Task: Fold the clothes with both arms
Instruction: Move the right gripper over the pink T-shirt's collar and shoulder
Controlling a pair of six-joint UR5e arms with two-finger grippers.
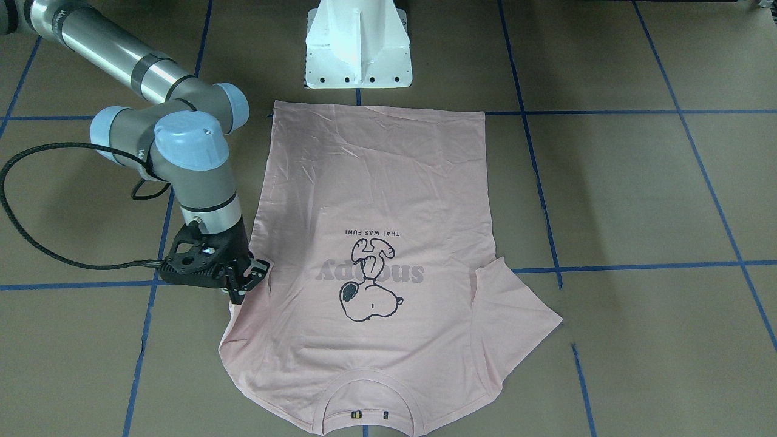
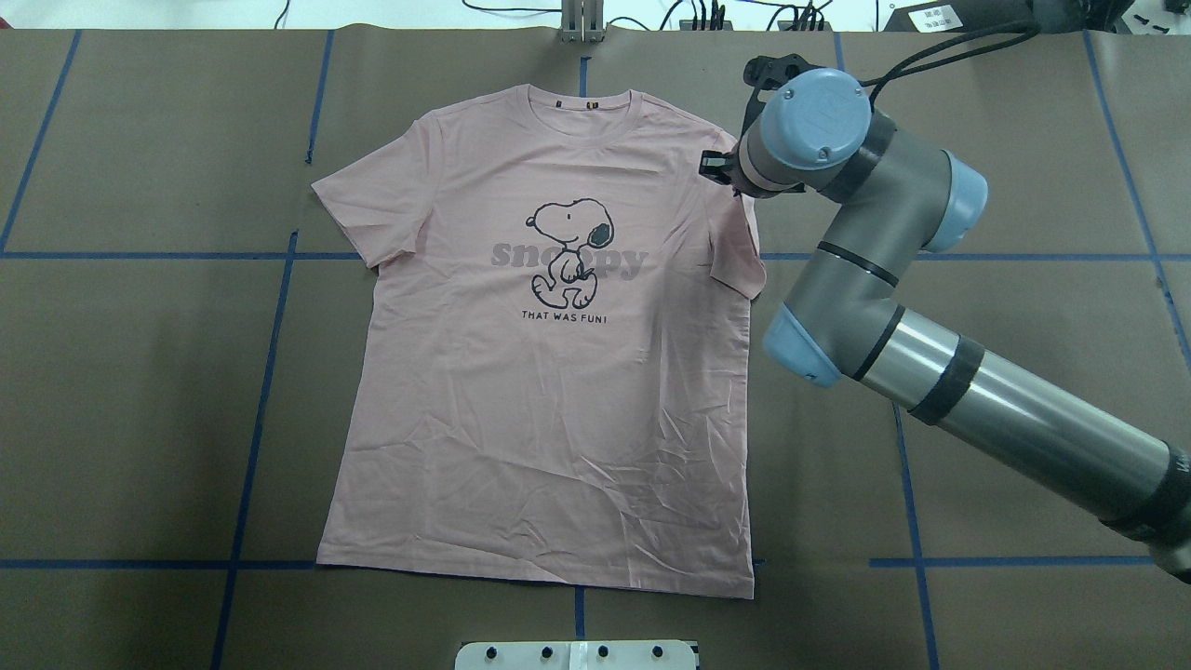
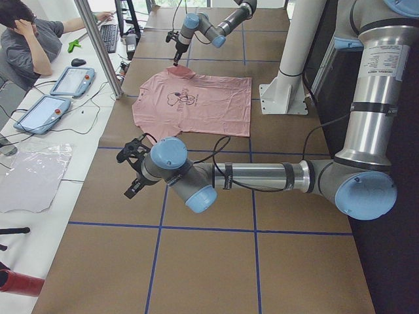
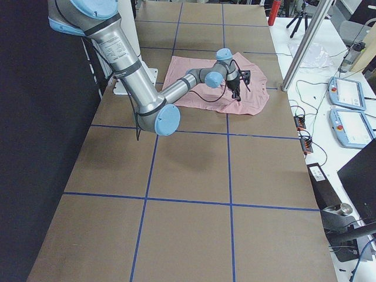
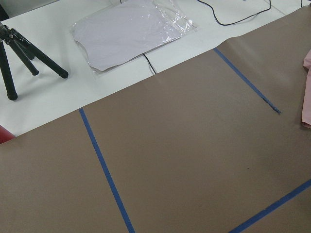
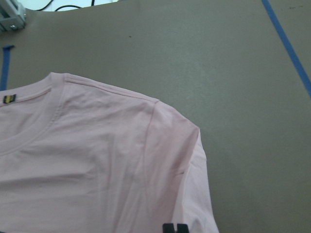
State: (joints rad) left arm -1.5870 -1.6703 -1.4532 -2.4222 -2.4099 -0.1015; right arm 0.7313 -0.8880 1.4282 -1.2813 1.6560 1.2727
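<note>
The pale pink T-shirt point(image 2: 558, 419) lies flat and print-up on the brown table, its collar away from the robot; it also shows in the front view point(image 1: 376, 182). My right gripper point(image 1: 243, 285) point(image 2: 715, 167) is raised above the table, holding up the shirt's sleeve on my right side. It looks shut on the sleeve cloth. That sleeve point(image 6: 189, 160) is drawn in against the body, and black fingertips point(image 6: 167, 228) show at its lower edge. My left gripper point(image 3: 131, 173) hovers over bare table far from the shirt. I cannot tell whether it is open or shut.
The white pedestal base point(image 1: 358, 48) stands just behind the shirt's hem. Blue tape lines point(image 2: 279, 372) cross the table. A white side bench holds a plastic bag point(image 5: 131, 29), a tripod point(image 5: 19, 58) and tablets point(image 3: 69, 82); an operator point(image 3: 26, 39) sits there.
</note>
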